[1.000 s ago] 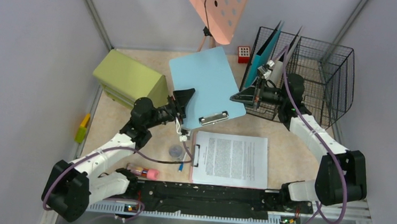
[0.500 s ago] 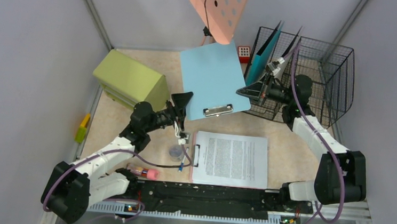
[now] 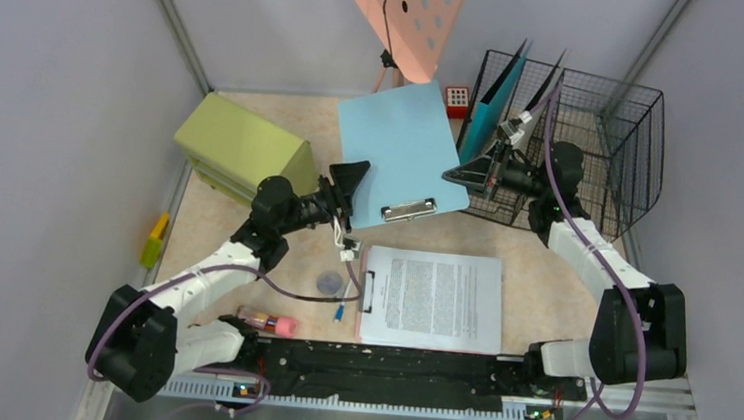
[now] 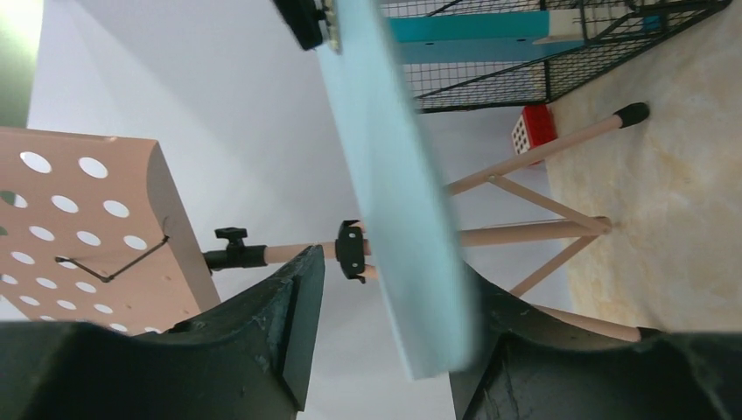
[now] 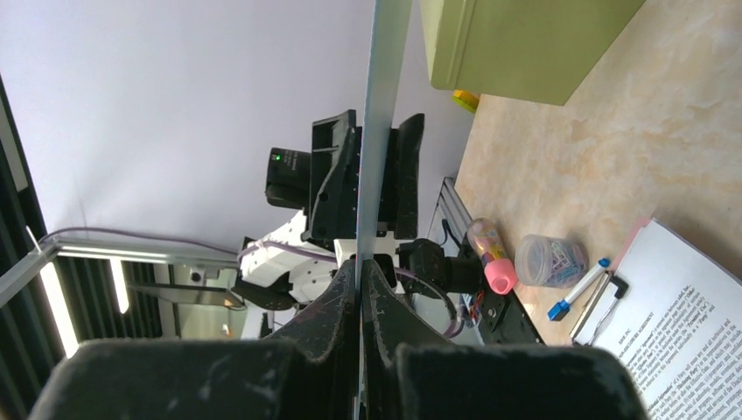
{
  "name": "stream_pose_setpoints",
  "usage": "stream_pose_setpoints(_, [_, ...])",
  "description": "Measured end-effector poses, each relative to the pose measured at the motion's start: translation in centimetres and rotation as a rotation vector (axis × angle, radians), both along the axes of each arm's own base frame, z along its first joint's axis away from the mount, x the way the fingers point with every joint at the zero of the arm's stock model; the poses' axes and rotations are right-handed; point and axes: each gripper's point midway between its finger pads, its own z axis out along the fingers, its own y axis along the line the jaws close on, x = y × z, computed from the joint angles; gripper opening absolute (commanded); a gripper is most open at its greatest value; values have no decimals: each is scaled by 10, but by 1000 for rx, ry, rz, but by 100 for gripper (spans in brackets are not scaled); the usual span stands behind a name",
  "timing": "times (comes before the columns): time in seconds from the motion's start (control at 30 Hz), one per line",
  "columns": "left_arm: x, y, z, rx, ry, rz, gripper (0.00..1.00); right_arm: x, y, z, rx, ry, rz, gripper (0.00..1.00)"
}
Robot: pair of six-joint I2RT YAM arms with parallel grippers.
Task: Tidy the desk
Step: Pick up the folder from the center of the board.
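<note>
The right gripper (image 3: 458,175), just left of the wire basket (image 3: 609,138), is clamped tight on one edge of the blue clipboard (image 3: 401,147), which hangs tilted above the desk (image 3: 543,284); the left gripper (image 3: 350,180), farther left of the basket, has its fingers spread wide, straddling the board's opposite edge without pinching it; the desk lies beneath the basket.

One blue clipboard (image 3: 398,142), one pink clipboard (image 3: 369,292), one cabinet (image 3: 243,145), one basket (image 3: 627,130)
</note>
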Motion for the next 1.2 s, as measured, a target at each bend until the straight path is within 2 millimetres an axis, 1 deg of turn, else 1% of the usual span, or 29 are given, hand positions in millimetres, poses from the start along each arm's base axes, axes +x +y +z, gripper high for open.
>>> stream_pose_setpoints(0.13, [4,-4,10,6,-34,-11,41,0,0,-1,-4,2,0,0])
stream_pose_setpoints(0.2, [4,-6,11,10,-43,-17,34,0,0,-1,-5,-1,0,0])
stream_pose_setpoints(0.27, [4,-7,10,16,-45,-23,26,0,0,-1,-5,-2,0,0])
stream_pose_setpoints(0.33, [3,-8,9,22,-49,-29,15,0,0,-2,-5,-2,0,0])
stream_pose_setpoints(0.37, [2,-8,9,23,-48,-32,6,0,0,-2,-5,-2,0,0])
stream_pose_setpoints(0.4, [2,-8,9,25,-50,-33,0,0,0,-2,-6,-2,0,0])
stream_pose_setpoints(0.5, [1,-8,14,21,-75,-33,0,0,0,-6,-15,9,-1,0])
stream_pose_setpoints(0.53, [-1,-8,15,17,-82,-32,0,0,0,-6,-17,14,-1,3])
stream_pose_setpoints(0.63, [-4,-6,16,11,-90,-30,0,0,0,-8,-21,15,0,15])
stream_pose_setpoints(0.67, [-5,-5,16,9,-86,-29,0,0,0,-8,-22,13,1,26])
stream_pose_setpoints(0.73, [-7,-4,16,-1,-80,-27,0,-1,0,-8,-24,10,1,38])
stream_pose_setpoints(0.83, [-11,-3,17,-20,-63,-27,0,-2,-1,-7,-27,0,1,74])
stream_pose_setpoints(0.87, [-12,-3,17,-27,-56,-26,0,-3,-1,-5,-31,-15,2,80])
stream_pose_setpoints(0.93, [-14,-2,19,-40,-44,-21,0,-4,-1,-1,-35,-34,4,88])
stream_pose_setpoints(0.97, [-15,-2,20,-50,-38,-20,0,-4,-1,2,-38,-49,5,90])
stream_pose_setpoints(1.1, [-23,2,30,-85,-33,-12,0,-4,-1,17,-65,-127,8,93])
stream_pose_setpoints(1.2, [-32,4,41,-121,-32,-11,0,-4,-2,28,-98,-195,4,94])
